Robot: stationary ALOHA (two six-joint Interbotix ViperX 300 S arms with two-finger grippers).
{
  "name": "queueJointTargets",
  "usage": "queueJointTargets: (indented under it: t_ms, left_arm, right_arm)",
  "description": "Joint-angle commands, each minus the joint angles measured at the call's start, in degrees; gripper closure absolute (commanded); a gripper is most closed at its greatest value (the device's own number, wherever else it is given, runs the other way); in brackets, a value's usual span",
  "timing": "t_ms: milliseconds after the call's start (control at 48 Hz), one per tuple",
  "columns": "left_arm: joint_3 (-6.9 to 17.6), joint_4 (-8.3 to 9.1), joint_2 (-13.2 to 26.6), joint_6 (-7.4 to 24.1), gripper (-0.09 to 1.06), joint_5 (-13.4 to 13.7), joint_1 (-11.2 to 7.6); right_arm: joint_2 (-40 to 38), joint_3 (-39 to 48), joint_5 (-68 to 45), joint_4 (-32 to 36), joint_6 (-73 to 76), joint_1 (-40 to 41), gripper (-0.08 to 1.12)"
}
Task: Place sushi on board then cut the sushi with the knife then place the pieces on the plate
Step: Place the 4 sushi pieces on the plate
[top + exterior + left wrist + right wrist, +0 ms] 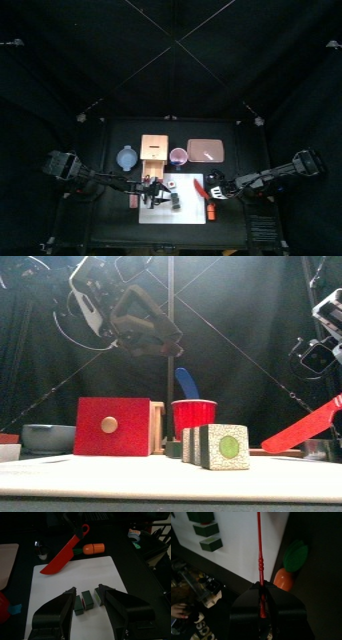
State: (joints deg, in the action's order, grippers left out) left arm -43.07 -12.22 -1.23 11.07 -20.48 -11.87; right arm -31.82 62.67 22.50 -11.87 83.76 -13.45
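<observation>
The white cutting board lies at the table's front middle. The sushi roll stands at the board's middle as dark green blocks set close together, with thin gaps between them in the right wrist view.

The left gripper hangs above the blocks with its jaws well apart, one on each side of them and gripping nothing. The right gripper is over the board's right edge, its jaws clamped on the handle of the red knife. The blade slants down over the board's right half, apart from the sushi.

An orange toy carrot with a green top lies on the table just off the board's right edge.

Behind the board, the red cup holds the blue knife upright. The pink tray lies toward the table's back right. The wooden box with its red drawer front sits left of the cup, and the blue-grey bowl is further left; I cannot tell what it holds.
</observation>
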Motion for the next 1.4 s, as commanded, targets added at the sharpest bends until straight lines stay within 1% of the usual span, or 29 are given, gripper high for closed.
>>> queueJointTargets:
  t_ms: [21, 146, 521, 729, 1188, 1271, 1396]
  left_arm:
    - [0.35, 0.09, -1.23, 0.00, 0.18, -0.62, 0.09]
    - [0.26, 0.09, -1.23, 0.00, 0.18, -0.62, 0.09]
    - [0.26, 0.00, -1.14, 0.00, 0.18, -0.62, 0.09]
    - [0.18, -0.09, -0.97, 0.00, 0.18, -0.62, 0.09]
    - [-0.26, -0.09, -0.88, 0.00, 0.18, -0.62, 0.09]
    - [-0.18, -0.09, -0.88, 0.00, 0.18, -0.62, 0.09]
    - [-0.18, -0.09, -0.88, 0.00, 0.18, -0.62, 0.09]
  right_arm:
    - [-0.26, -1.76, 2.02, 4.13, 4.92, -1.14, 0.60]
    - [-0.26, -1.67, 2.02, 6.42, 8.35, -2.11, 0.57]
    - [2.29, -2.64, 1.14, 6.94, 9.05, -2.99, 0.41]
    - [3.16, -3.08, -3.16, 7.03, 8.88, -3.25, 0.40]
    - [4.83, -3.87, -4.92, 8.00, 8.35, -4.57, 0.39]
    - [5.54, -4.31, -6.06, 9.40, 8.44, -5.19, 0.37]
    - [6.15, -4.57, -6.24, 10.28, 8.44, -5.54, 0.30]
